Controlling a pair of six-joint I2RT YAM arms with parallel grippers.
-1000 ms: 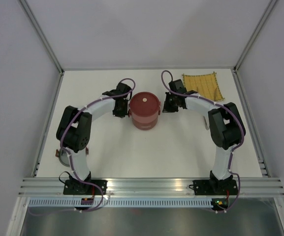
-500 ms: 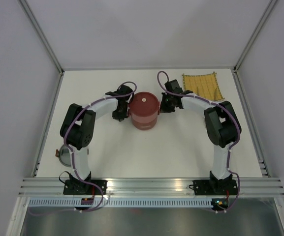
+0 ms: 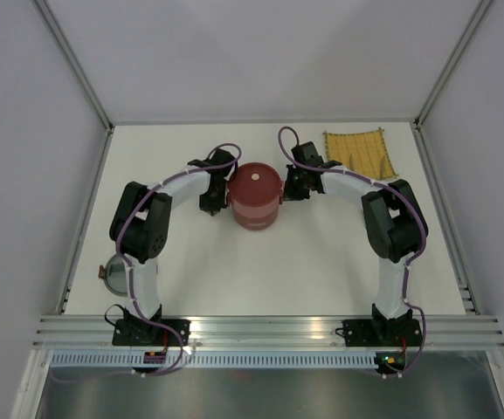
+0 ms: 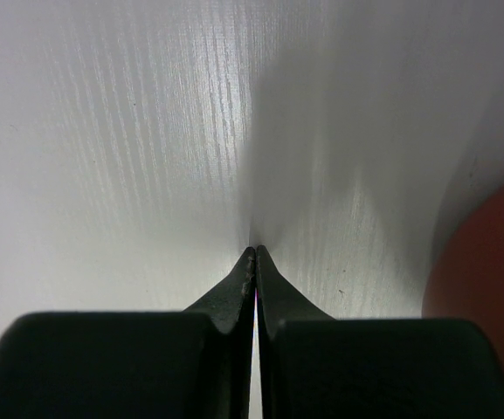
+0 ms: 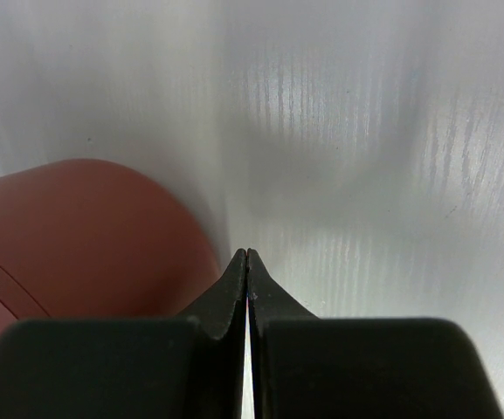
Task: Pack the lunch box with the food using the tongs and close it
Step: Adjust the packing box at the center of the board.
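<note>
1. The lunch box (image 3: 255, 199) stands upright near the middle of the white counter (image 3: 304, 262), towards its far half, as a dark-red stack
2. Its flat red lid (image 3: 257, 180) is on top, with a small pale knob (image 3: 256, 177) at the centre
3. The left arm (image 3: 177, 188) curves in from the left, and the left jaws sit just beside the box's left wall; from above I cannot tell whether they touch it
4. In the left wrist view the two dark fingertips (image 4: 245, 271) are pressed together with nothing between them, pointing down at bare counter, with the red box wall (image 4: 487, 288) at the right edge
5. The right arm (image 3: 348, 183) reaches in from the right, and the right jaws sit just beside the box's right wall
6. In the right wrist view the right fingertips (image 5: 238, 271) also meet, holding nothing, with the rounded red box (image 5: 86, 236) at the lower left
7. A yellow woven mat (image 3: 359, 152) lies flat at the far right corner, apart from the box
8. A round greyish thing with a reddish rim (image 3: 113, 275) lies by the left edge, half hidden behind the left arm; too little shows to name it
</note>
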